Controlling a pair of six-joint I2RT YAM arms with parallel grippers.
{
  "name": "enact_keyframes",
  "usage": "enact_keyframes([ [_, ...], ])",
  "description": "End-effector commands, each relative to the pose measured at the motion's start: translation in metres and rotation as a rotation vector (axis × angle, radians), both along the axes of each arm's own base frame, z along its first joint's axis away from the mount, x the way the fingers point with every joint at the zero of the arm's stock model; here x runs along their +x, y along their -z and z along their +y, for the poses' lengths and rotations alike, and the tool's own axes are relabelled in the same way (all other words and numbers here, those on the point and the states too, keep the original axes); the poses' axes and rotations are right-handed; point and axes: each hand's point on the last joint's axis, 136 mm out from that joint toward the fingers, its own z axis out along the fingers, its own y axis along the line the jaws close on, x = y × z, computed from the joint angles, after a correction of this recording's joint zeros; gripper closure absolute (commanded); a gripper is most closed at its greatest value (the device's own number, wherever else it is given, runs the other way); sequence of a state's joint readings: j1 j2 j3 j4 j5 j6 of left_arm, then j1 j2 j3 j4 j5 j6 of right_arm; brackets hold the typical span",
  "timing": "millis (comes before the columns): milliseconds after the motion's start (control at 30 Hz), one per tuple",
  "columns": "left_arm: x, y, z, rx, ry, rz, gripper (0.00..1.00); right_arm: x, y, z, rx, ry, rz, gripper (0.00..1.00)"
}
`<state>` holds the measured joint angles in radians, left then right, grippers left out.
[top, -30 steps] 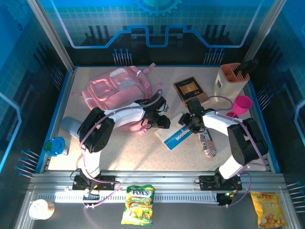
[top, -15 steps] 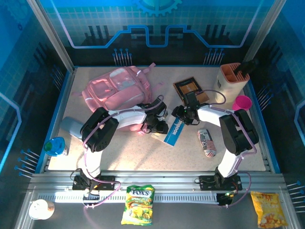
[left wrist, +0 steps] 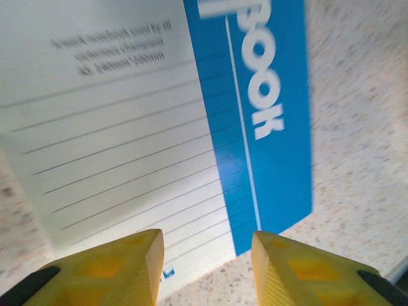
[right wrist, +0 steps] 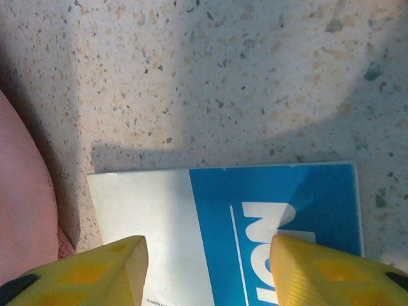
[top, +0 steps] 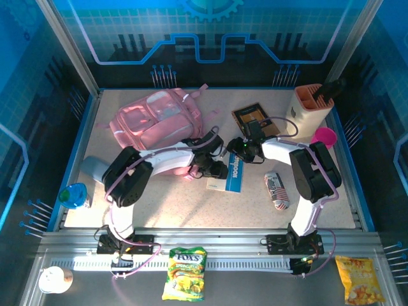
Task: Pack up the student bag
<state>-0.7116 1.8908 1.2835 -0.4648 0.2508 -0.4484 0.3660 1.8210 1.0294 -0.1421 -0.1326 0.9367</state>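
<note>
The student bag (top: pixel 156 118), pink with pale trim, lies at the back left of the table; its pink fabric also shows at the left edge of the right wrist view (right wrist: pixel 19 217). A blue and white notebook (top: pixel 231 174) lies flat on the table just right of the bag. My left gripper (top: pixel 215 167) hovers at the notebook's left side, open, its yellow fingers (left wrist: pixel 121 268) over the notebook's near corner (left wrist: pixel 191 127). My right gripper (top: pixel 240 150) is at the notebook's far end (right wrist: pixel 255 217), open, fingers (right wrist: pixel 325 274) straddling it without clamping it.
A brown book (top: pixel 255 118) lies behind the notebook. An orange pen holder (top: pixel 309 105) and a magenta cup (top: pixel 323 137) stand at the back right. A flag-patterned case (top: pixel 276 190) lies right of the notebook, a grey object (top: pixel 95 169) at the left edge.
The notebook has slid left and turned, ending closer to the bag. My right gripper moved back and left with it. The left gripper stayed beside the bag's front.
</note>
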Motion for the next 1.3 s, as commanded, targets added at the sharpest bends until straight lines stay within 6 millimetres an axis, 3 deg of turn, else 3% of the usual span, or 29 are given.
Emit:
enact_keyframes([
  [0,0.019,-0.028,0.019,-0.030,-0.123,-0.051,0.59,-0.008,-0.023,-0.002,-0.004,-0.056,-0.017,0.47],
  [167,0.025,-0.012,0.033,0.001,-0.219,-0.005,0.59,-0.030,-0.029,0.002,0.006,-0.101,0.015,0.50],
  [400,0.035,0.008,0.040,0.087,-0.284,0.032,0.60,-0.063,-0.010,0.000,-0.030,-0.106,0.102,0.50],
  [933,0.037,0.034,0.028,0.083,-0.268,0.103,0.54,-0.074,0.017,-0.001,-0.044,-0.119,0.190,0.46],
  [1133,0.035,0.037,0.024,0.075,-0.255,0.136,0.52,-0.075,0.021,-0.001,-0.044,-0.113,0.199,0.46],
  [1267,0.033,0.028,0.015,0.023,-0.233,0.174,0.53,-0.077,0.024,-0.001,-0.041,-0.103,0.209,0.46],
])
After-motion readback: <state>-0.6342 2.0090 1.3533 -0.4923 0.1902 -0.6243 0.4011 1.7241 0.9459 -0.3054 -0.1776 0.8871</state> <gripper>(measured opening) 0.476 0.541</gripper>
